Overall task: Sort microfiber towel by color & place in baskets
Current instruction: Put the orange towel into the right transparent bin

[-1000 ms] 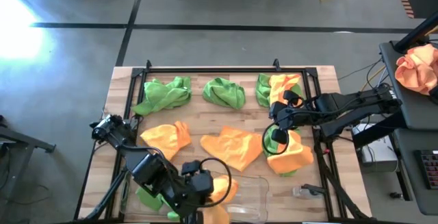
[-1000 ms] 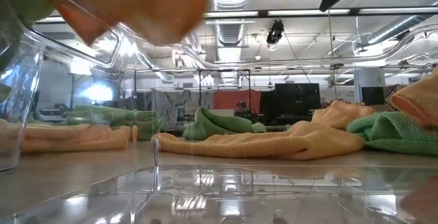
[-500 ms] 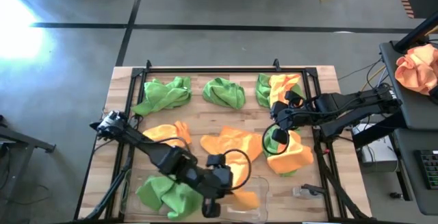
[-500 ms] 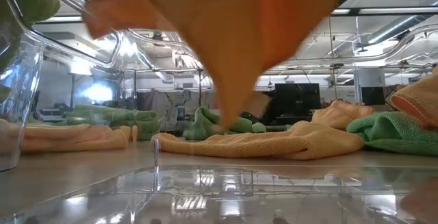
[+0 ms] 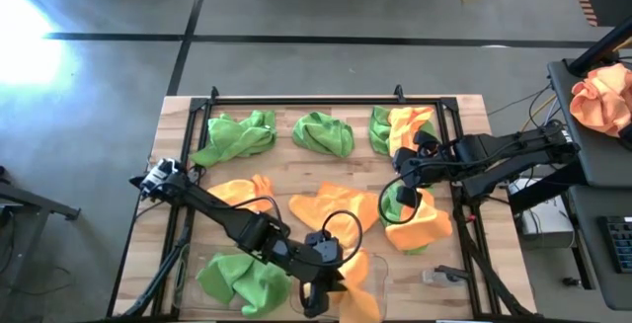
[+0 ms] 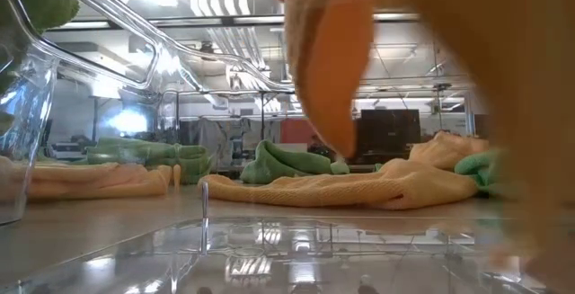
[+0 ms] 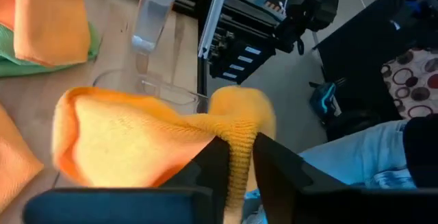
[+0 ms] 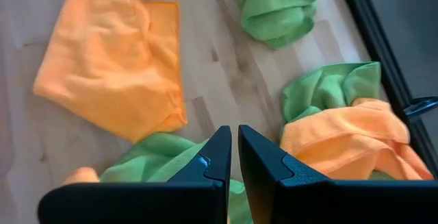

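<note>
A wooden tabletop (image 5: pixel 296 193) fills the centre of the high view, framed by black rails. Two dark arms are seen reaching over it.

The left arm runs from the left edge down to the lower centre of the frame. Its tool (image 5: pixel 326 285) is held above a clear basket (image 5: pixel 370 269) at the bottom edge, with an orange towel (image 5: pixel 354 285) pinched between its fingers (image 7: pixel 213 172); in the left wrist view a fold of the cloth is seen caught in the narrow gap, the rest hanging free above the basket. A second clear basket (image 5: pixel 193 282), at the lower left, holds a green towel (image 5: pixel 242 282).

The right arm enters from the right edge. Its tool (image 5: pixel 404 191) is pressed together, holding nothing, and hangs over a green and orange pile (image 5: pixel 420 219) at centre right.

More towels are spread over the wood. Along the upper part lie a green one at upper left (image 5: pixel 237 135), a green one at upper centre (image 5: pixel 324 133), and a green and orange pair at upper right (image 5: pixel 400 125). Two orange ones lie in the middle, one to the left (image 5: pixel 240 200) and one at centre (image 5: pixel 331 209).

A peach cloth bundle (image 5: pixel 602 98) is seen on a dark stand at the far right.
</note>
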You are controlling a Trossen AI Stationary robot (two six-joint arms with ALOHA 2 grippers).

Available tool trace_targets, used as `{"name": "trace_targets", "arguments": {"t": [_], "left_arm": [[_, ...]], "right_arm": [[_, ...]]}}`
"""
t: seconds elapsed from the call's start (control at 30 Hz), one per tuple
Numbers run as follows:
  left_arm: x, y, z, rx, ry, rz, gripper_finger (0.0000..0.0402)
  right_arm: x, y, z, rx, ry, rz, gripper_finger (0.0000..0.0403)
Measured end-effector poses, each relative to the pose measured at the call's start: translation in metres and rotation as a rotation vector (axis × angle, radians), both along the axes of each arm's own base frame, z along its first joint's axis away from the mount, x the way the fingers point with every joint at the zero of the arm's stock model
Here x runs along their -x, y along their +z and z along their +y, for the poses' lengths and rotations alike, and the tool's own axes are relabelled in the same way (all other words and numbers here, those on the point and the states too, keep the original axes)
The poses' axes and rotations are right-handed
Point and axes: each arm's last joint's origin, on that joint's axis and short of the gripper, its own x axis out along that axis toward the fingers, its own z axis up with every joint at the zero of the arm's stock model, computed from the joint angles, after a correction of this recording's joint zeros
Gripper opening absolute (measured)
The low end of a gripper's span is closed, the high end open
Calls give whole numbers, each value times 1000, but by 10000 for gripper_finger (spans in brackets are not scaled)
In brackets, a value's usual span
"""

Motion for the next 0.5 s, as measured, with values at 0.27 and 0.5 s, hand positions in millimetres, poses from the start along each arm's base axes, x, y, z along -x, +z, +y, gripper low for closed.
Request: {"name": "trace_targets", "arguments": {"t": [0.27, 0.5], "left_arm": [[-1, -1, 0, 7, 18, 3, 124], [7, -13, 7, -108, 65, 124, 139]], "right_arm": [[0, 0, 0, 13, 33, 10, 22], [0, 0, 0, 15, 40, 12, 22]]}}
